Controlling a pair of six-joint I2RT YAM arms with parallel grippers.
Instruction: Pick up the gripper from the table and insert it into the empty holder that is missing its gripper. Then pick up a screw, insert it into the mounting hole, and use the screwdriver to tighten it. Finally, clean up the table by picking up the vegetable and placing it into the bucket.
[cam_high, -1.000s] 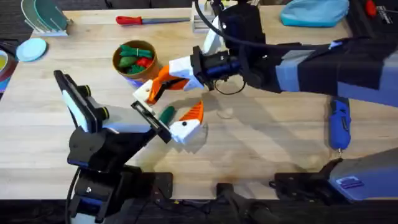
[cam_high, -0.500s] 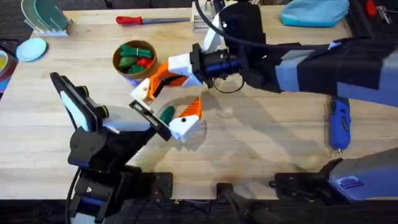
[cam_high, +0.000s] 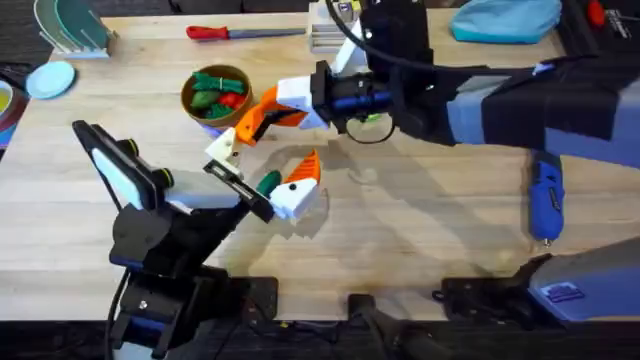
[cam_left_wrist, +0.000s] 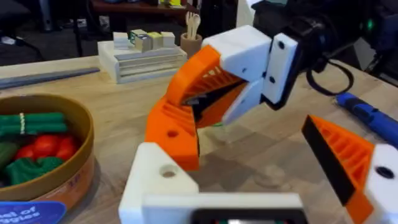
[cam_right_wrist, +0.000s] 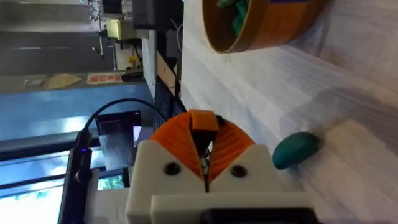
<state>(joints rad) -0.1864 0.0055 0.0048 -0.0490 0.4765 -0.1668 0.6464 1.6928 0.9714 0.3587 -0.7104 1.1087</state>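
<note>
My right gripper (cam_high: 258, 120) reaches across from the right and is shut on the small orange gripper (cam_left_wrist: 173, 132). It presses that wedge against the bare white holder (cam_left_wrist: 155, 186) of my left gripper (cam_high: 263, 165), just above the holder's mounting hole (cam_left_wrist: 166, 172). The left gripper stands open, and its other finger carries an orange pad (cam_left_wrist: 342, 162). The dark green vegetable (cam_high: 268, 183) lies on the table between the left fingers. The bucket (cam_high: 190, 100), holding green and red toys, stands just beyond. The blue screwdriver (cam_high: 545, 198) lies at the right. The screw is out of view.
A red-handled file (cam_high: 240, 32) lies along the far edge, next to a stack of small parts (cam_left_wrist: 140, 56). A blue cloth (cam_high: 505, 20) sits at the far right, and a dish rack (cam_high: 70, 28) and a blue lid (cam_high: 50, 78) at the far left.
The right gripper, with the orange wedge, and the left gripper's white holder have both shifted slightly left and farther away, staying together. Nothing has been let go.
</note>
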